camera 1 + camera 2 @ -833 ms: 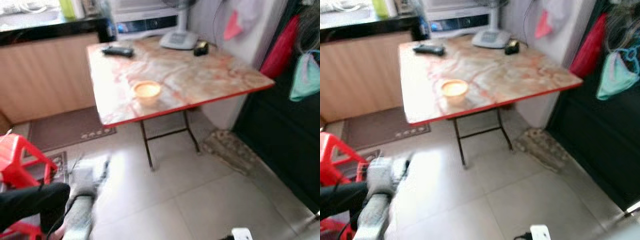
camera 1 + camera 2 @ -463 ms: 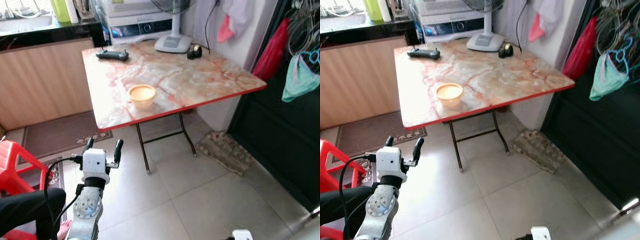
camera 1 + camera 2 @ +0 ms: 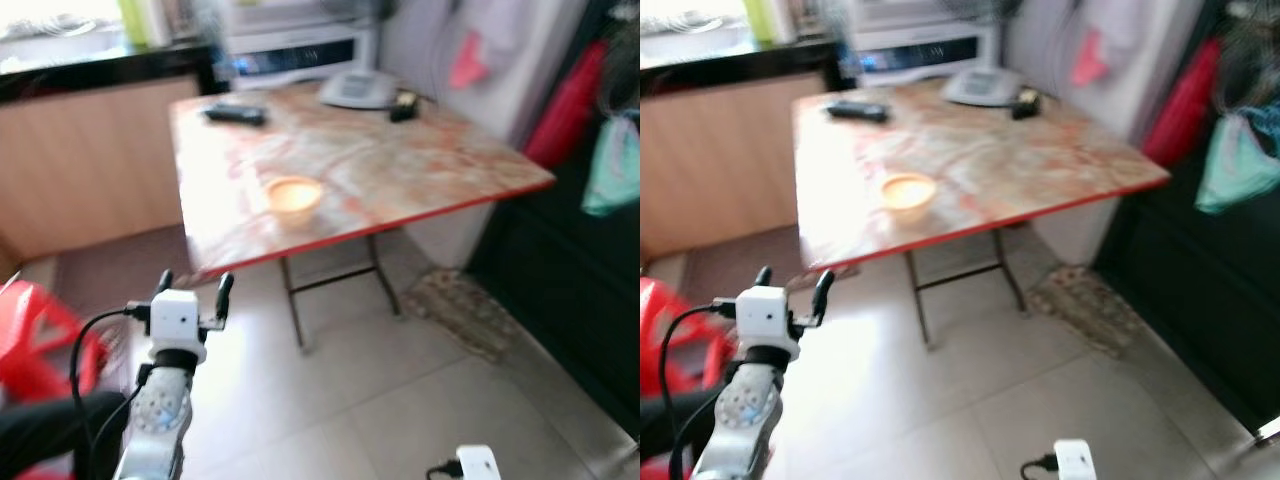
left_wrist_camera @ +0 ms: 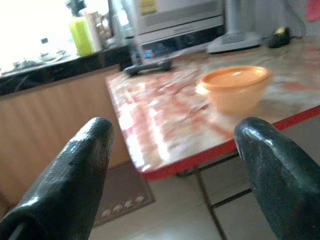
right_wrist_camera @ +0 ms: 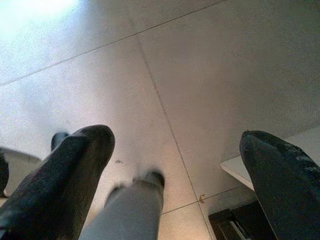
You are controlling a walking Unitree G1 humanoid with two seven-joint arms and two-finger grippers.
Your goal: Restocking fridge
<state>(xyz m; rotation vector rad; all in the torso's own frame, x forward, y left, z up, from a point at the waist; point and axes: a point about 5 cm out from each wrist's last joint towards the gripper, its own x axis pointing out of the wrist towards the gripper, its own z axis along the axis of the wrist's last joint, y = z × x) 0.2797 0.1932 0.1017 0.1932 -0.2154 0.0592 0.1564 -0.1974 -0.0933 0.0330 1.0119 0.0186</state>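
Jaws apart and empty on my left gripper (image 3: pixel 191 284), raised before the table (image 3: pixel 430 170) and short of its red edge. On it, near that edge, sits the orange bowl (image 4: pixel 234 87). Right gripper (image 5: pixel 175 165) hangs spread above the floor tiles (image 5: pixel 225 75).

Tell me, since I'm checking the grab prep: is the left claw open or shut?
Open. The left claw is raised before the table, its two black fingers spread wide with nothing between them; the orange bowl sits beyond.
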